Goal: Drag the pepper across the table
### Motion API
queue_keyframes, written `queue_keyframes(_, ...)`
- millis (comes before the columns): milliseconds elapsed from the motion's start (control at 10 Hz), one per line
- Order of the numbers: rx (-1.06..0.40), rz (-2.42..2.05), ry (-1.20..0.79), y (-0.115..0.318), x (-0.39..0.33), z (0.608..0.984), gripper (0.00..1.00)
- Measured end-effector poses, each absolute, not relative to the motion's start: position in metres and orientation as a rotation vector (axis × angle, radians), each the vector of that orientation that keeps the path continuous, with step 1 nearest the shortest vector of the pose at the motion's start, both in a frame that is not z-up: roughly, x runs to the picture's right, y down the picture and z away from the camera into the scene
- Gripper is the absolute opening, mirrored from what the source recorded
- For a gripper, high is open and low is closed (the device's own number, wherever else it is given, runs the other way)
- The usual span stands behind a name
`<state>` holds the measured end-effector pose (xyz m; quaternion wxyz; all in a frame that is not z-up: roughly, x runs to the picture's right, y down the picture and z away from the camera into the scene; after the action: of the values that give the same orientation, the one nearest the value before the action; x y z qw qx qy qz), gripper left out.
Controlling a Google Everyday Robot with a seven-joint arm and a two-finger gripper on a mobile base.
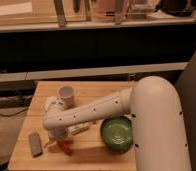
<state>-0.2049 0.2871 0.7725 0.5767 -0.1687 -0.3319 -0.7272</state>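
The pepper [65,146] is a small slim red-orange thing lying near the front left of the light-brown wooden table [91,155]. My gripper [55,138] hangs at the end of the white arm [91,112], which reaches in from the right. The gripper is low over the table, right at the pepper's left end. The wrist hides part of the pepper, and I cannot tell whether the gripper touches it, but it does not hold it.
A grey rectangular block [35,143] lies left of the gripper. A green bowl [117,133] sits to the right under the arm. A pale cup [66,93] and a white object [53,104] stand behind. A long pale shelf [101,71] runs behind the table.
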Motion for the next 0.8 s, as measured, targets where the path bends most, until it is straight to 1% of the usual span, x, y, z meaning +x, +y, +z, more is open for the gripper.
queue_keyframes(300, -0.473, -1.693, -0.723, 0.2885, -0.2036, 0.7795, 0.8)
queue_keyframes(800, -0.501, -1.665, -0.726, 0.2879, -0.1998, 0.7848, 0.8)
